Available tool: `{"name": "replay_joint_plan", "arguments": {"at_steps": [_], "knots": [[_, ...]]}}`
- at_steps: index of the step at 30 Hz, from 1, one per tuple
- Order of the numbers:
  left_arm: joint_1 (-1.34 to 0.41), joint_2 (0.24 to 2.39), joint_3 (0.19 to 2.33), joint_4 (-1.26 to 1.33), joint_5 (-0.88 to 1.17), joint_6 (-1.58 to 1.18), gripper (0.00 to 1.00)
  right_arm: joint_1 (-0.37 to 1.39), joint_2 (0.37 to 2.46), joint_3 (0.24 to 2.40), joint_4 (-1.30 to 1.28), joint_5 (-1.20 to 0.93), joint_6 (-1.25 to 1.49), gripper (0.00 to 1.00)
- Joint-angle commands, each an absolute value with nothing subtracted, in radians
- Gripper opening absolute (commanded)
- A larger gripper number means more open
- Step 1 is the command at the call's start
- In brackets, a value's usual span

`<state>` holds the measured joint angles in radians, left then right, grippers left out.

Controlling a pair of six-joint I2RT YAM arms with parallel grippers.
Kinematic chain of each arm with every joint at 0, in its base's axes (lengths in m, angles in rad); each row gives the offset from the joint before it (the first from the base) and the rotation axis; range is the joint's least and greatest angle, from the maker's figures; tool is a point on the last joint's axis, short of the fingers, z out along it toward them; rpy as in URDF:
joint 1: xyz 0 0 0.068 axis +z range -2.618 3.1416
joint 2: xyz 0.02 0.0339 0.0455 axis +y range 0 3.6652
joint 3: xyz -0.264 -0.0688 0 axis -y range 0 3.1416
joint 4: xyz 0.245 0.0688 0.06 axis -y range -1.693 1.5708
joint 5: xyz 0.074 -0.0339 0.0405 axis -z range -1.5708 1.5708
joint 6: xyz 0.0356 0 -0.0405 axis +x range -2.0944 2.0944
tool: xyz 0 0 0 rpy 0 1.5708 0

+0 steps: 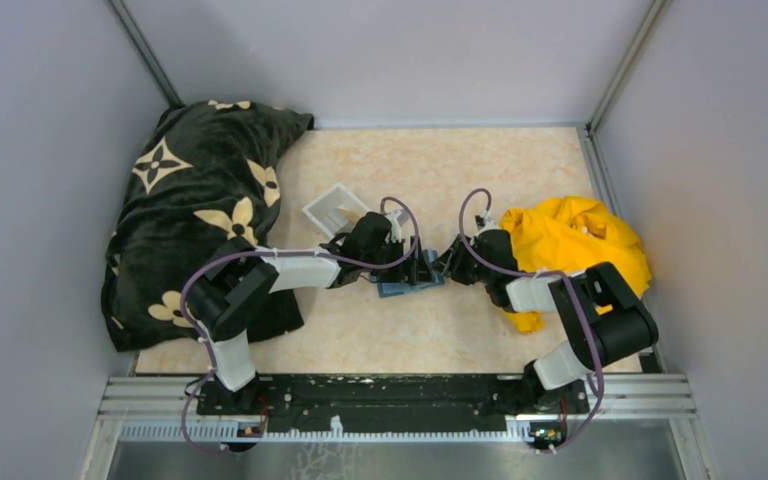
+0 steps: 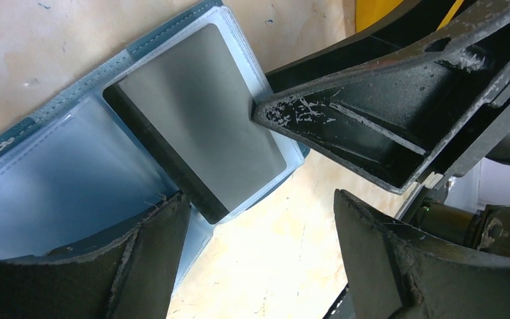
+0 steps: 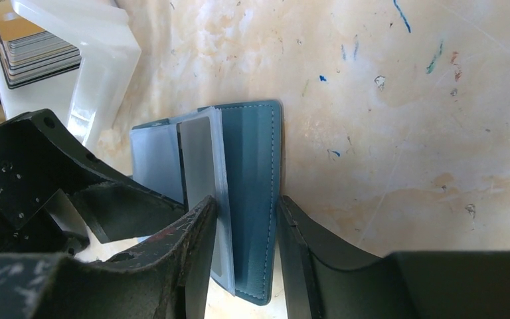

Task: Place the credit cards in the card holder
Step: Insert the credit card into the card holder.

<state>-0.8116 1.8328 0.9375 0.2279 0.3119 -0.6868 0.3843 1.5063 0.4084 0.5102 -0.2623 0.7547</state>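
Lying open in the middle of the table (image 1: 480, 180), the teal card holder (image 3: 255, 153) had a grey card (image 2: 199, 113) in a clear pocket. The right gripper (image 3: 244, 212) was letting go of the holder's flap, one finger on each side. The left gripper (image 2: 260, 199) sat over the holder's left half, jaws wide apart, holding nothing. More cards (image 3: 36, 50) were stacked in the white tray (image 3: 106, 46) just beyond it.

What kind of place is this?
Probably a robot test booth: plain grey walls close round a table, and a left arm and right arm are bolted to a metal rail.
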Motion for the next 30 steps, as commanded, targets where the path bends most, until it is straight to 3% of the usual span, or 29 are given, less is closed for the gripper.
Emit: {"name": "replay_joint_plan", "arguments": {"at_steps": [1,11,24,30], "knots": [[-0.853,1.909,0.931,0.100,0.278,-0.713,0.87,0.423,1.479,0.404,0.405,-0.301,0.727,0.41],[-0.854,1.851,0.908,0.082,0.219,-0.736,0.88,0.423,1.400,0.412,0.328,-0.263,0.681,0.48],[-0.854,1.709,0.867,0.026,0.095,-0.723,0.91,0.423,1.337,0.476,0.218,-0.203,0.622,0.49],[-0.854,1.645,0.817,0.122,0.091,-0.717,0.91,0.423,1.333,0.491,0.208,-0.208,0.613,0.49]]}}
